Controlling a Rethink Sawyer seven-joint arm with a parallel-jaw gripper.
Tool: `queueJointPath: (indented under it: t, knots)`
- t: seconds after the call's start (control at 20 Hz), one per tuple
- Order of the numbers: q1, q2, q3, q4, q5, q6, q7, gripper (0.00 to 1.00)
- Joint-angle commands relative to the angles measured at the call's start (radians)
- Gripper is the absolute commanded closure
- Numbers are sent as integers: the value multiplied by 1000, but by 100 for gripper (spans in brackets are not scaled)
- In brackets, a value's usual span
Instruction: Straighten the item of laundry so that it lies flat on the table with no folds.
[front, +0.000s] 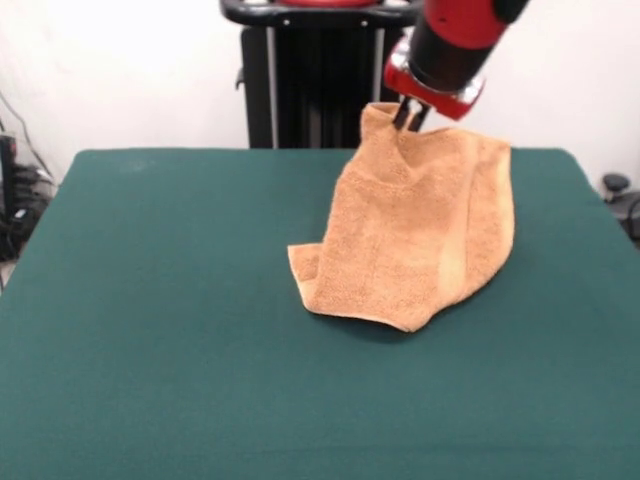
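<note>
Green table (150, 330), pedestal at far edge. Orange-tan towel (420, 240) hangs lifted right of centre toward the far edge, lower corner folded and resting on the cloth. Gripper (410, 118) pinched shut on towel's top corner.

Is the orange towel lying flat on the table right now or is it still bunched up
Not flat. The gripper pinches the towel at its top edge and holds it up; it hangs in folds, with only its lower edge resting on the table.

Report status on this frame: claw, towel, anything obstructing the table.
Claw shut on towel at its top edge. Towel lifted, draped, lower part folded on the table. Nothing in the way.
</note>
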Motion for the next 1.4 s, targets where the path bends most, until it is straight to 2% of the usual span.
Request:
queueJointPath:
  t: [0.05, 0.65, 1.1, 1.4]
  knots:
    - [-68, 9, 148, 45, -88, 73, -175, 100]
    - [-251, 10, 263, 98, -251, -29, -256, 100]
    - [-307, 14, 336, 99, -365, -38, -233, 100]
    - [-325, 14, 366, 100, -393, -27, -196, 100]
